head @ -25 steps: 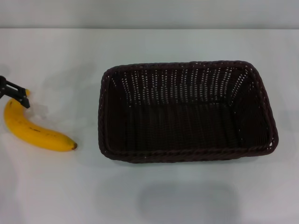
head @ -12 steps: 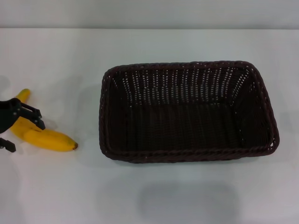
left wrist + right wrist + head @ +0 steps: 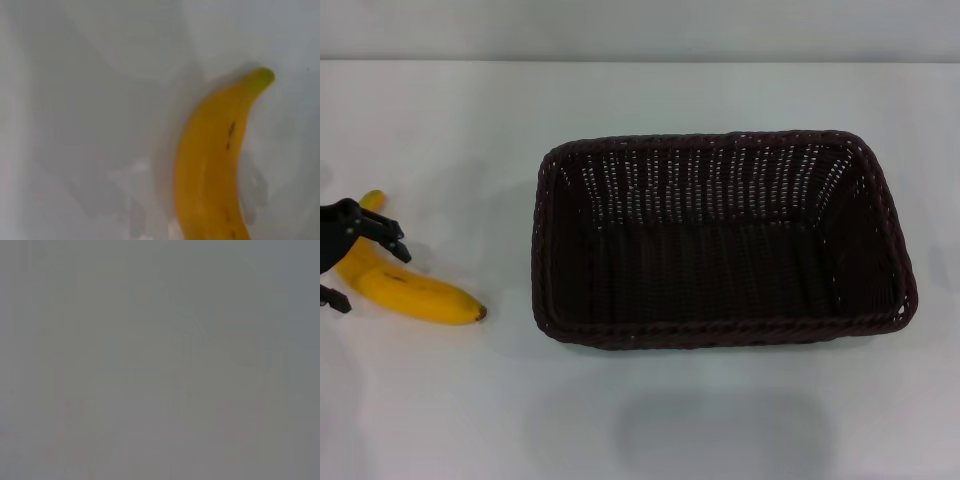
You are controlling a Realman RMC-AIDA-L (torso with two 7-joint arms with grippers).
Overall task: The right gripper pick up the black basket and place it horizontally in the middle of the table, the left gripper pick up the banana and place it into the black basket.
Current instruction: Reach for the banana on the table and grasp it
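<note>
**Left gripper astride the banana's stem half, basket waiting to the right**

As seen from the head camera, the left gripper (image 3: 342,258) sat at the table's (image 3: 650,420) left edge, directly over the stem half of the banana (image 3: 415,293). One black finger showed on the far side of the fruit and another tip on the near side, so the jaws stood spread with the banana between them and not yet pinched. The banana lay flat, its long axis slanting from the stem end, farther from the robot and by the gripper, down to the dark tip nearer the robot and toward the basket (image 3: 720,240). The basket lay lengthwise across the middle of the table, well apart from the fruit on its right; it was still empty.

From the left wrist camera, the banana (image 3: 212,165) filled one side of the picture, its greenish stem end clear of the frame edge, with bare table (image 3: 90,100) beside it. No fingers showed there.

On the right wrist camera nothing could be made out, and the right gripper appeared in no view, so the left arm was plainly the nearer one.
</note>
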